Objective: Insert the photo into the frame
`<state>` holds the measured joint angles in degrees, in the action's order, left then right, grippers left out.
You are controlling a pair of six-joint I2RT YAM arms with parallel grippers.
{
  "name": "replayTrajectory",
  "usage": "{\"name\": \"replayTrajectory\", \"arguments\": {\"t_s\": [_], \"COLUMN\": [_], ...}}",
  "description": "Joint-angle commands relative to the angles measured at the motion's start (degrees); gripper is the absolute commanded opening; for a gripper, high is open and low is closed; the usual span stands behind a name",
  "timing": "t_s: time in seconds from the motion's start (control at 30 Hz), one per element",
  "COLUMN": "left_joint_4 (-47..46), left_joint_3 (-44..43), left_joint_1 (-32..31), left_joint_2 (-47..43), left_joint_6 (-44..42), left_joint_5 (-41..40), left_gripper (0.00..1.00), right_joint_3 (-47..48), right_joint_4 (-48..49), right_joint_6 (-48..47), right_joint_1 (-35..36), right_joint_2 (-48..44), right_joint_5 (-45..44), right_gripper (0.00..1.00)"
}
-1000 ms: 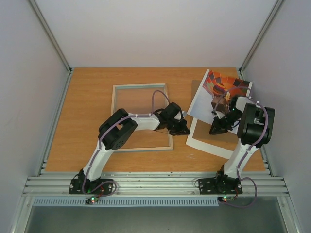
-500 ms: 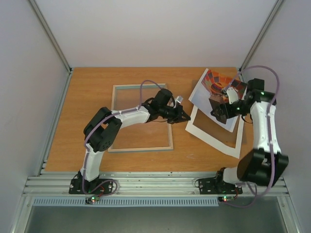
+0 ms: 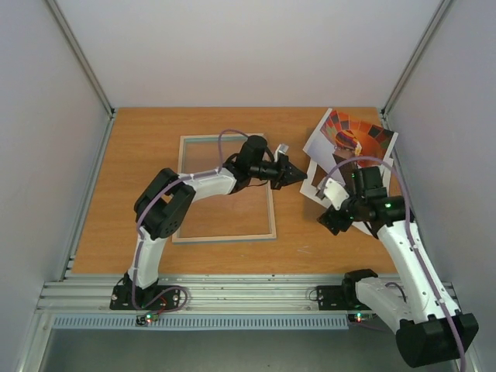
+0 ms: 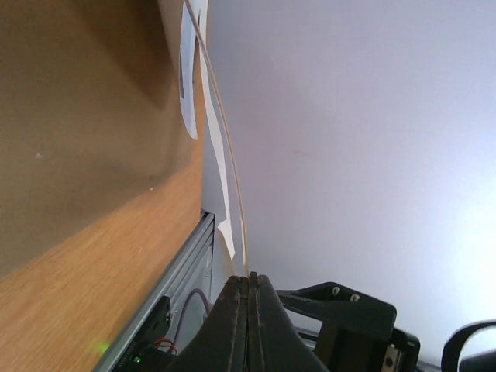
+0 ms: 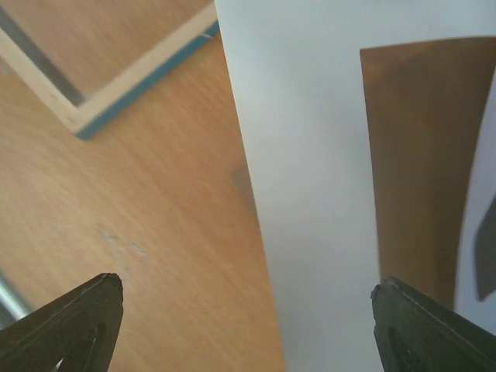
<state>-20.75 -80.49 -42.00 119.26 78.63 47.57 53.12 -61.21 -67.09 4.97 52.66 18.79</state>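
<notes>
The orange-brown wooden table (image 3: 147, 147) I am bolted to sits between white walls. The frame (image 3: 221, 221) lies flat on it, left of centre, with wood showing through the pane. Just right of the frame's near corner lies a white card mat (image 5: 302, 194). The photo (image 3: 353, 136) overlaps the mat's far end, and I cannot tell whether it touches the wood.

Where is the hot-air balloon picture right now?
In the top view, the photo lies near the far right corner of the table, to the right of the frame and partly over the white mat.
</notes>
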Motion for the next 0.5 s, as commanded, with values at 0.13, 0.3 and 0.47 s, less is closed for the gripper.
{"name": "replayTrajectory", "arguments": {"t_s": [0.13,0.3,0.47], "left_joint_4": [-6.5,-5.2,-5.2], "left_joint_3": [0.0,-0.3,-0.3], "left_joint_1": [0.5,1.0,1.3], "left_joint_2": [2.1,2.4,2.9], "left_joint_6": [4.7,3.9,3.8], "left_joint_5": [1.0,0.5,0.3], "left_gripper": [0.01,0.00,0.01], "right_joint_3": [-6.2,-7.8,-8.1], "right_joint_4": [15.9,19.2,21.7], "right_joint_6": [-0.7,-2.5,-4.9], "right_joint_1": [14.3,16.5,16.9], "right_joint_2": [-0.2,0.5,-0.1], "right_joint_5": [-27.6,-32.9,-36.2], "right_gripper": [0.82,0.68,0.30]}}
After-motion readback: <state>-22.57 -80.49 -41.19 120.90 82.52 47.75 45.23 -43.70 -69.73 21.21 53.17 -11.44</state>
